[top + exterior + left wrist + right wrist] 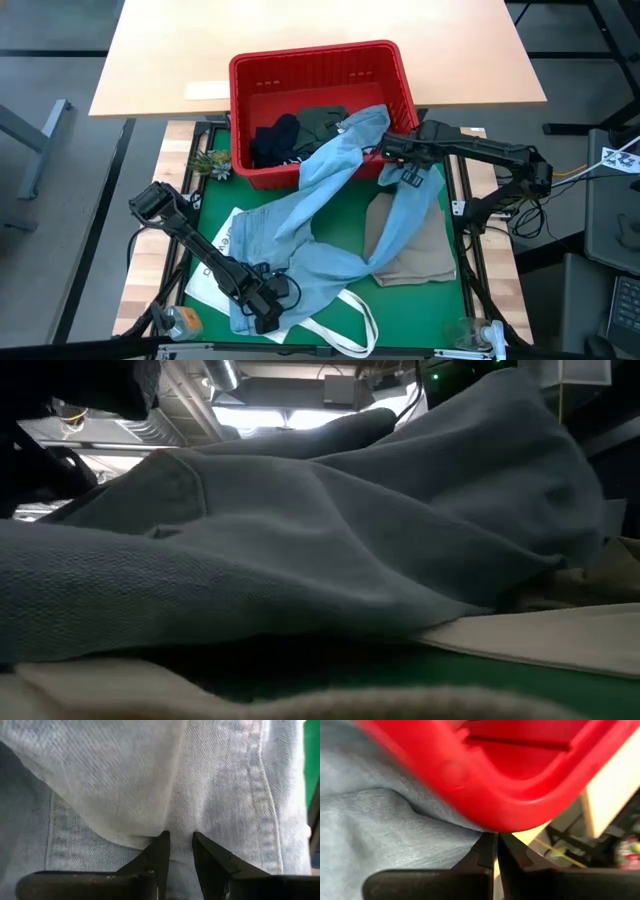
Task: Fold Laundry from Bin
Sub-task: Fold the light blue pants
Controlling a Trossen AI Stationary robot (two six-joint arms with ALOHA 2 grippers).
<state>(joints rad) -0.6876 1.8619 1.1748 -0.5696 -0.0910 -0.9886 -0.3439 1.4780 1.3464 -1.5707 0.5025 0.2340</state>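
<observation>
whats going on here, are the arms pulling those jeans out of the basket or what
Pretty much. The light blue jeans are stretched from the red basket across the green mat, one leg draped over the rim. The left gripper is down on the near end of the jeans, fingers a little apart. The right gripper is shut beside the basket's corner, next to the denim. Dark clothes remain in the basket.

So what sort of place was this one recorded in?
Most likely a robotics lab or workshop, not a home. A green work mat lies in a metal frame beside a bare wooden table, the floor is grey, and the low view shows exposed ceiling ducting.
</observation>
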